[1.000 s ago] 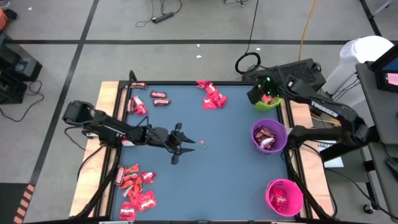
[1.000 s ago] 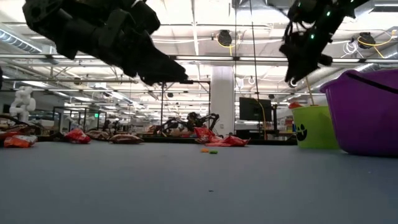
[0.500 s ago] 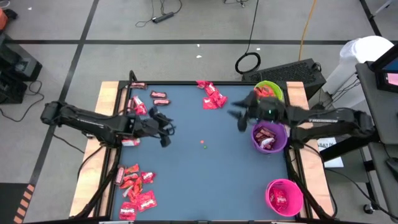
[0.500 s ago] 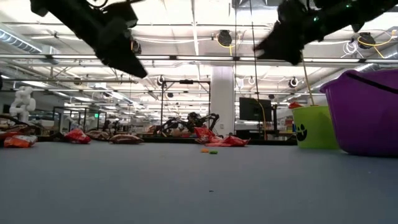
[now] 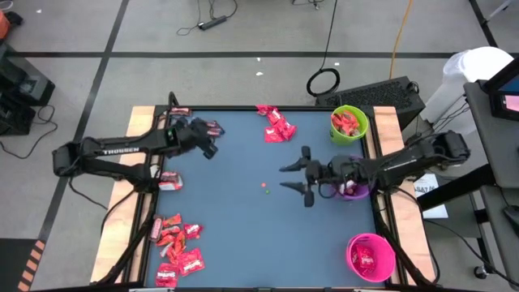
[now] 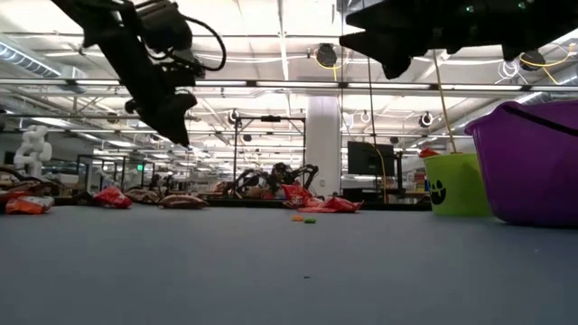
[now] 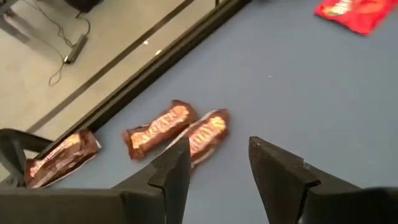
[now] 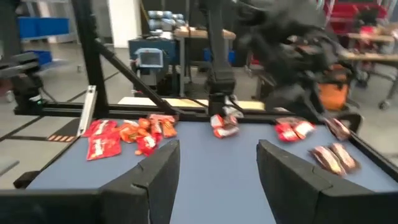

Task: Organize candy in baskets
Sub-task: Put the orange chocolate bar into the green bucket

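Two dark maroon candy bars lie side by side on the blue table near its far left corner, with a third by the edge. My left gripper hovers open just above and short of them. My right gripper stands open and empty over the table's middle right, pointing level toward the left edge. The green basket and pink basket hold red candy. The purple basket is largely hidden under my right arm in the high view.
Red candy lies in a pile at the far middle and in a larger pile at the near left. One more piece is at the left edge. Tiny coloured dots sit mid-table. Bare blue surface stretches between the arms.
My left gripper has swung from the table's middle toward the far left corner, keeping its height, and now points at the maroon bars. My right gripper has swung from above the green basket toward the table's middle, risen a little, and tipped from pointing down to level.
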Controlling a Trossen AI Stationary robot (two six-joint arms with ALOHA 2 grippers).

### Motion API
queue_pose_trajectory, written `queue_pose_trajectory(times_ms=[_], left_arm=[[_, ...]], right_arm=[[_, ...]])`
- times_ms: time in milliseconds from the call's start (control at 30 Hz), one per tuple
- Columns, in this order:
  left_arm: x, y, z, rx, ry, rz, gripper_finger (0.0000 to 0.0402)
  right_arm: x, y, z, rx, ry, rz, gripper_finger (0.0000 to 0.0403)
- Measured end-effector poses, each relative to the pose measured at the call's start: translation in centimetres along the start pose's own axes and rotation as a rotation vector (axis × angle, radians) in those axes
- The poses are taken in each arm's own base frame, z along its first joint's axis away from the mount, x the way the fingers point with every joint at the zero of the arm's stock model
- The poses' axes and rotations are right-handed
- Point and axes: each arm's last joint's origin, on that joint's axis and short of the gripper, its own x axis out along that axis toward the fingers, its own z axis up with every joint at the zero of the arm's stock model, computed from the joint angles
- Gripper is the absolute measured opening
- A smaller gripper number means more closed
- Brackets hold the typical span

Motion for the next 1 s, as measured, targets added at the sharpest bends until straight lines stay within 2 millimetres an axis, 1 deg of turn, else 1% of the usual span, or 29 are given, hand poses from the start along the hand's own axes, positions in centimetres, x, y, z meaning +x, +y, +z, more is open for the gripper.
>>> queue_pose_trajectory(times_ms=[133, 233, 300, 433, 533, 667, 900, 1000], left_arm=[[1.3, 2.0, 0.4, -0.055, 0.045, 0.053, 0.0198], [2.3, 3.7, 0.3, -0.097, 0.136, 0.122, 0.0225], [3.0, 4.6, 0.1, -0.131, 0.219, 0.160, 0.0233], [4.7, 5.4, -0.4, -0.156, 0.402, 0.221, 0.0228], [6.1, 5.7, -0.9, -0.151, 0.484, 0.244, 0.0219], [7.6, 6.2, -1.6, -0.154, 0.556, 0.276, 0.0215], [9.4, 7.6, -2.6, -0.199, 0.621, 0.359, 0.0214], [10.3, 7.7, -3.1, -0.214, 0.663, 0.348, 0.0214]], right_arm=[[0.6, 0.6, -0.3, -0.054, -0.040, 0.019, 0.0201], [0.8, 0.7, -0.3, -0.084, -0.064, 0.021, 0.0201], [0.9, 0.7, -0.2, -0.100, -0.071, 0.020, 0.0201], [1.0, 0.7, 0.2, -0.125, -0.083, 0.017, 0.0201], [1.0, 0.7, 0.1, -0.142, -0.076, 0.017, 0.0201], [1.0, 0.7, 0.0, -0.145, -0.064, 0.018, 0.0201], [1.0, 1.1, -0.4, -0.142, -0.027, 0.034, 0.0201], [1.0, 1.1, -0.5, -0.143, -0.013, 0.037, 0.0201]])
